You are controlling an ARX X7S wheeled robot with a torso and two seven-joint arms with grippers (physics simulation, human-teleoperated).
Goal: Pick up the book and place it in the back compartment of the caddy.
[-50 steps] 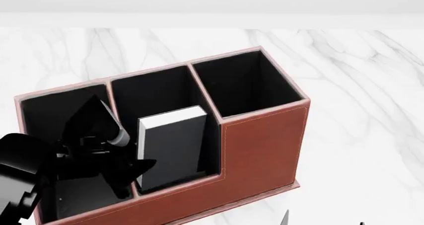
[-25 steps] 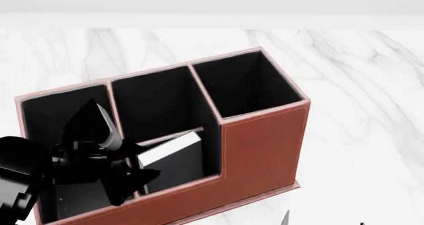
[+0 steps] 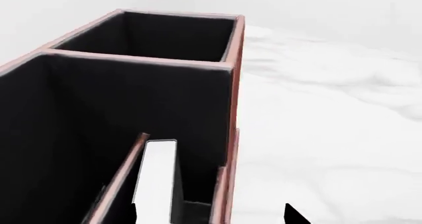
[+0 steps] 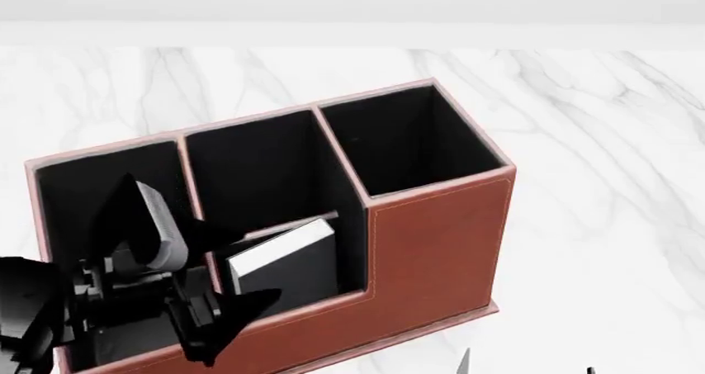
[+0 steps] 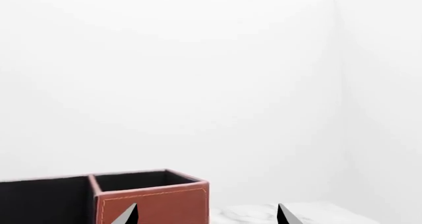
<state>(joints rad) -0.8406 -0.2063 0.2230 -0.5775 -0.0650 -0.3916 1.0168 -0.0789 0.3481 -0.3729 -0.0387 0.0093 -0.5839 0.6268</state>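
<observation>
- Book (image 4: 284,262): it sits inside the caddy (image 4: 435,242), in the low front pocket of the middle section, leaning with its white page edge facing up. Its lower part is hidden behind the caddy's low front wall. In the left wrist view the page edge (image 3: 158,177) shows as a pale strip between a thin divider and the outer brown wall.
- Back compartment (image 4: 295,267): judged to be the small black-lined pocket that now holds the book; the tall square pocket toward the counter's right side is empty.
- Left gripper (image 4: 187,295): it hangs over the caddy's left end, just beside the book and apart from it. Its fingers are spread and hold nothing.
- Right gripper (image 5: 205,215): only two dark fingertips show, set apart with nothing between them, low near the counter's near edge and well apart from the book.
- Key relation: the book lies to the right of the left gripper, across the divider. Its long axis runs along the pocket, roughly parallel to the caddy's front wall. The left arm is much the nearer.
- Judgement: placement looks complete. The next move calls for lifting the left gripper clear without catching the divider or the book.
</observation>
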